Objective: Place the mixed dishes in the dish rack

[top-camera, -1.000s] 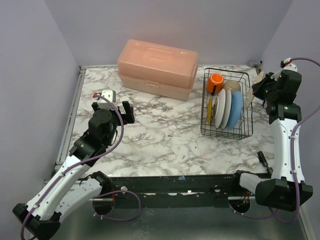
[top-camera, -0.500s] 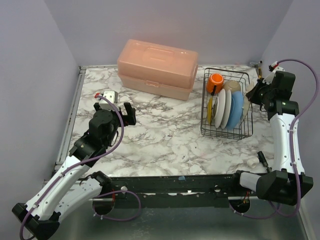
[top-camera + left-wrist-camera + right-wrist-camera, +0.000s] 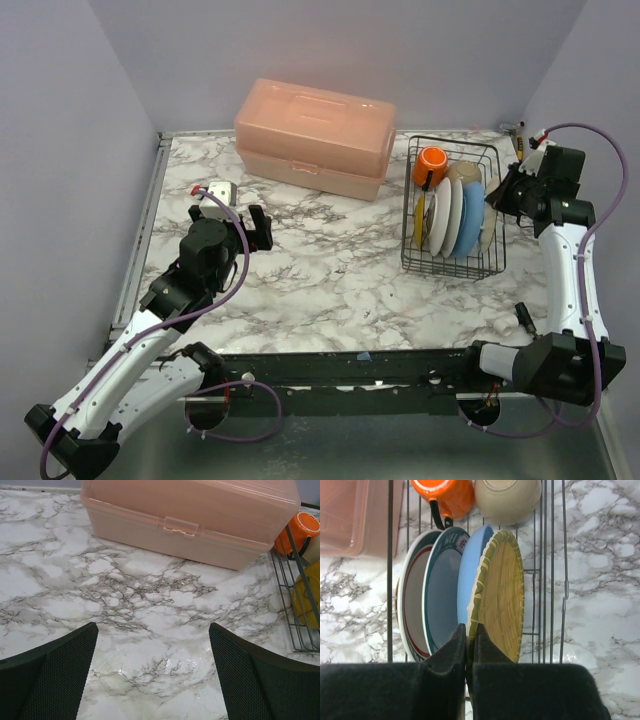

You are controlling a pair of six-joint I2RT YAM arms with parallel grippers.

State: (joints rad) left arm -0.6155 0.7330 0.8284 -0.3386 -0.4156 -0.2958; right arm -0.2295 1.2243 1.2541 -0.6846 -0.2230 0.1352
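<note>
The right claw (image 3: 470, 628) was clenched on the rim of a straw-coloured plate (image 3: 502, 595), which stood on edge in the rightmost slot of the dish rack (image 3: 450, 271), just beside the blue plate (image 3: 471, 562), its face in line with the fingers. The left claw (image 3: 152, 630) hung released over the surface (image 3: 150, 595), well apart.
</note>
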